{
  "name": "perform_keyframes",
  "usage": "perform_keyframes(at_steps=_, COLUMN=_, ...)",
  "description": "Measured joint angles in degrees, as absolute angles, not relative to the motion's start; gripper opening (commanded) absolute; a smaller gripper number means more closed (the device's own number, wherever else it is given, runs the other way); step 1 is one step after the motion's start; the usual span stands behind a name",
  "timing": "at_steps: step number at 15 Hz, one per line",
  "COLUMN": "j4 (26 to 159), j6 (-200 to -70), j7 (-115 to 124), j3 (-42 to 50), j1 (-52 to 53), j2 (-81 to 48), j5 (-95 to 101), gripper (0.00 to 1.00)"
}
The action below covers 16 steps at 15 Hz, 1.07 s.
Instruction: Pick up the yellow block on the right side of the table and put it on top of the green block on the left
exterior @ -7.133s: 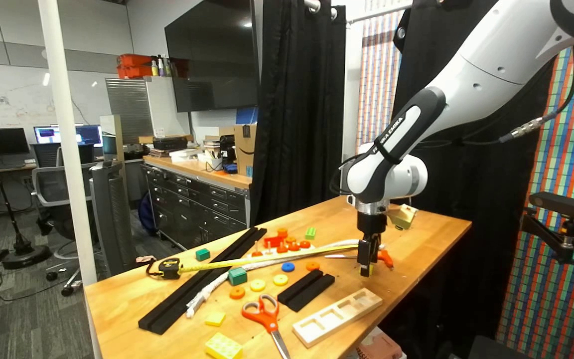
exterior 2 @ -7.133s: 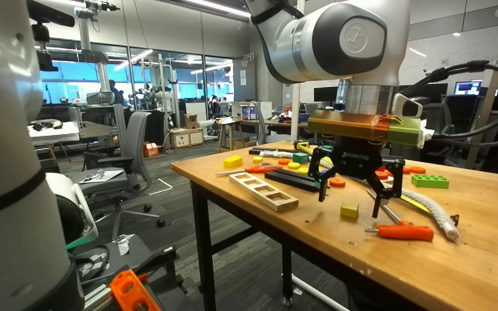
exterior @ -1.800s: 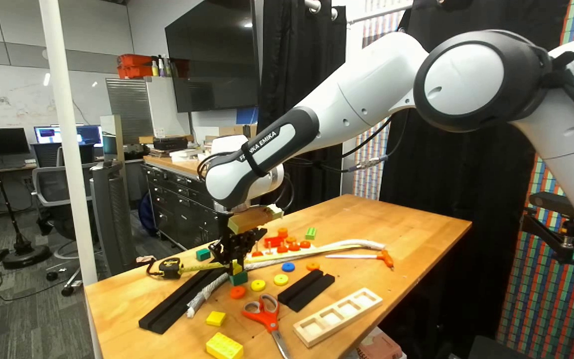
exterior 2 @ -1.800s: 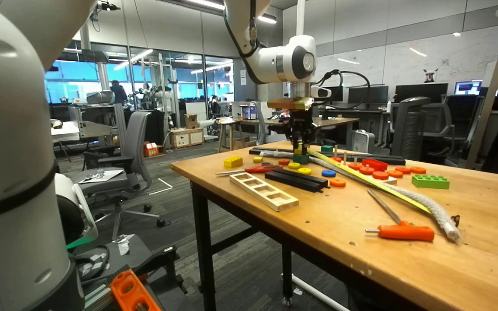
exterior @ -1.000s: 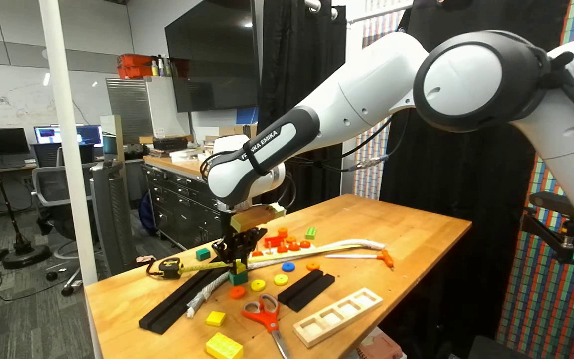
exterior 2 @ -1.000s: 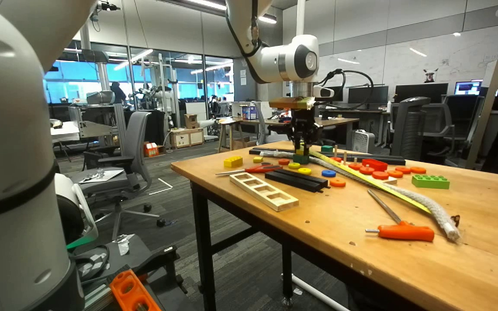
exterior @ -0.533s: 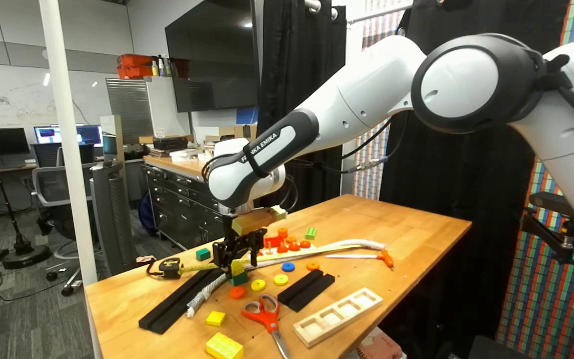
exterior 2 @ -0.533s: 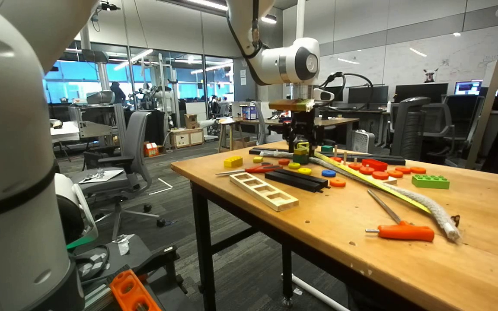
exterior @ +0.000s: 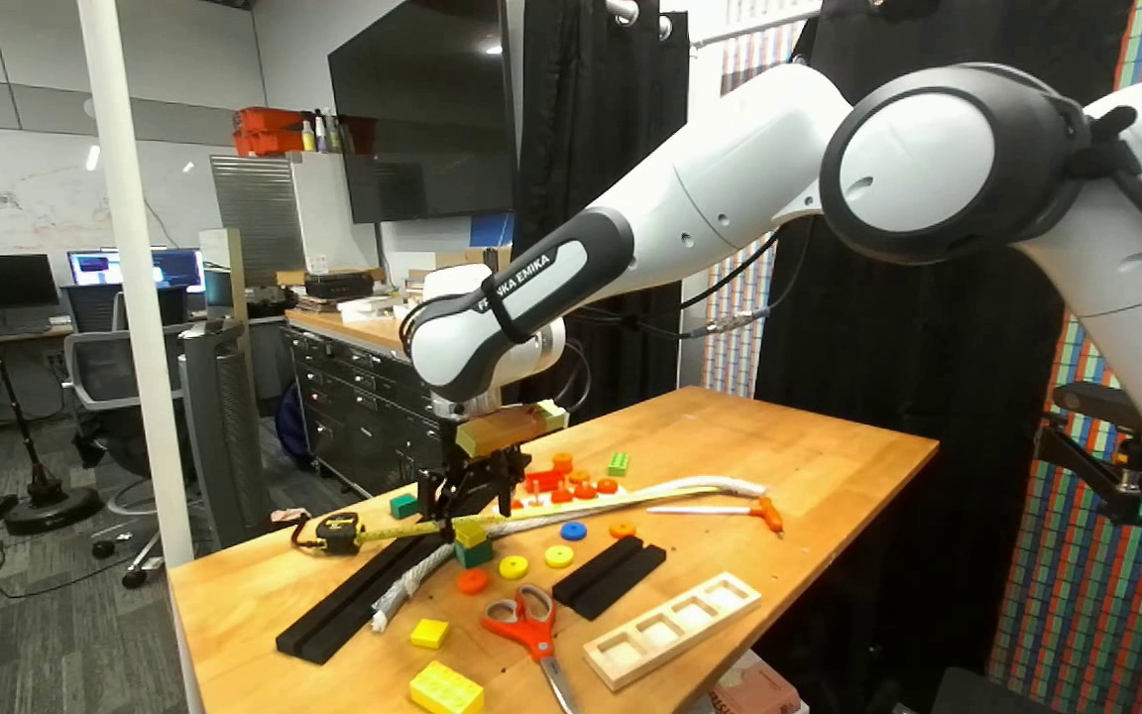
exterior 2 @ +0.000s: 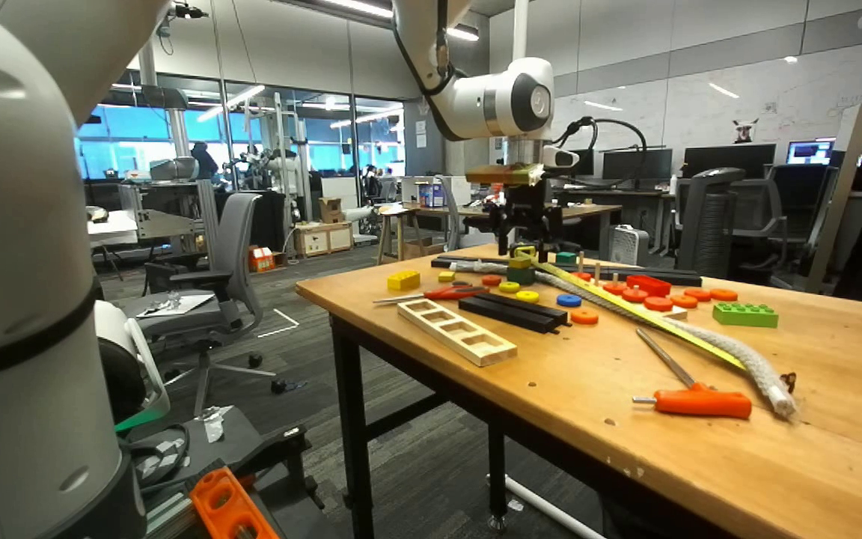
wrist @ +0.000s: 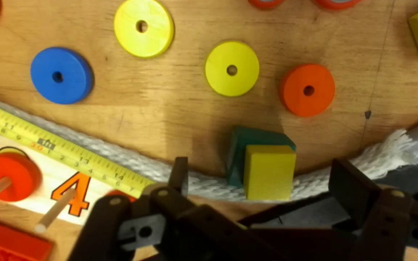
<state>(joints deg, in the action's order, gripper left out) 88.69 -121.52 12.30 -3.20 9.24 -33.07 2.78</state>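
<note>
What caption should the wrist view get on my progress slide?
Yellow block resting on the green block, framed by the open gripper, white rope close by.

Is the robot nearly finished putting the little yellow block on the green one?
Done: the yellow block sits on top of the green block in both exterior views. In hand: nothing, because the wrist view shows the fingers open, with gaps either side of the yellow block. Left: probably just backing away, since the fingers hang close by.
</note>
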Motion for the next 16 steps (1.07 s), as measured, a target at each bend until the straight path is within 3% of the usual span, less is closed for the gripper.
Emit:
perform_keyframes(at_steps=8, j4=90.0, j6=-116.0, j7=13.9, j3=-2.1, j1=10.0, j2=-19.0, j5=7.9, gripper=1.0)
perform_keyframes(at_steps=16, j4=102.6, j6=-112.7, j7=16.2, j3=-0.4, j1=5.7, j2=4.4, j5=12.8, gripper=1.0)
